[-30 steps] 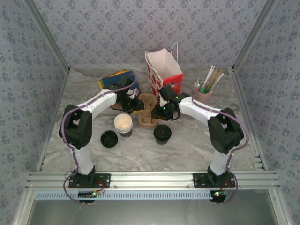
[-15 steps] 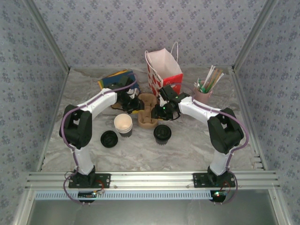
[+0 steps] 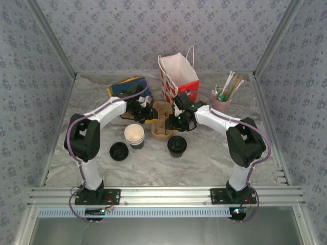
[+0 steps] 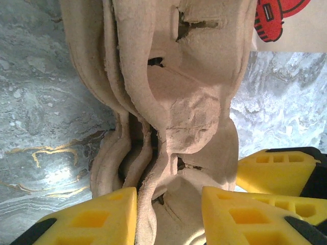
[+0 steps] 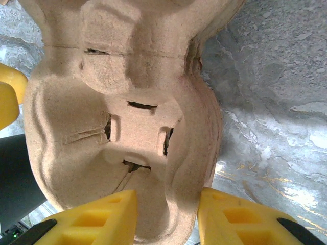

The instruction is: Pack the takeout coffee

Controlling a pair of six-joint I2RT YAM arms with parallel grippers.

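The left gripper (image 3: 145, 113) is partly closed and clamps the left edge of the stacked pulp cup carriers (image 3: 161, 121) at the centre of the desk (image 3: 204, 158). The right gripper (image 3: 177, 119) is partly closed and clamps the carriers' right edge. The takeout coffee (image 3: 177, 145), black lid fitted, stands upright just near of the carriers, clear of both grippers. The lidless cup stack (image 3: 134, 136) stands to its left. The paper bag (image 3: 179, 81) stands beyond the carriers.

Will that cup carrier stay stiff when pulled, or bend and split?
Probably bends: the cup carrier is thin moulded pulp, already creased. Several nested layers show, so they may separate. Slots look torn, so it might rip.
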